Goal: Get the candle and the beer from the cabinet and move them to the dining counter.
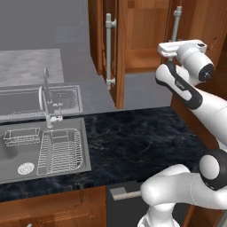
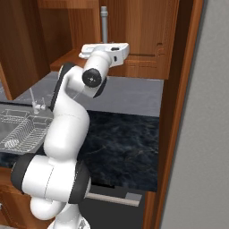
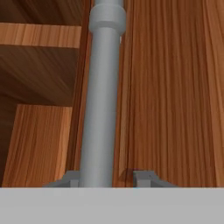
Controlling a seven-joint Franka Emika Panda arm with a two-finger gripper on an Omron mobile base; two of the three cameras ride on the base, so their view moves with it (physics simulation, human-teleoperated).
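Observation:
The reddish-brown wall cabinet hangs above the black counter. Its left door stands swung open, and the shelf inside looks bare from here. The right door is closed. My gripper is raised to that door's long silver bar handle. It is open, with one fingertip on each side of the bar and a wider gap on the right side. In the base views my hand sits at the lower part of the handle. The candle, the beer and the dining counter are out of view.
A steel sink with a wire dish rack and a faucet is set into the black marble counter at the left. A tall wooden panel borders the right side, close to my arm.

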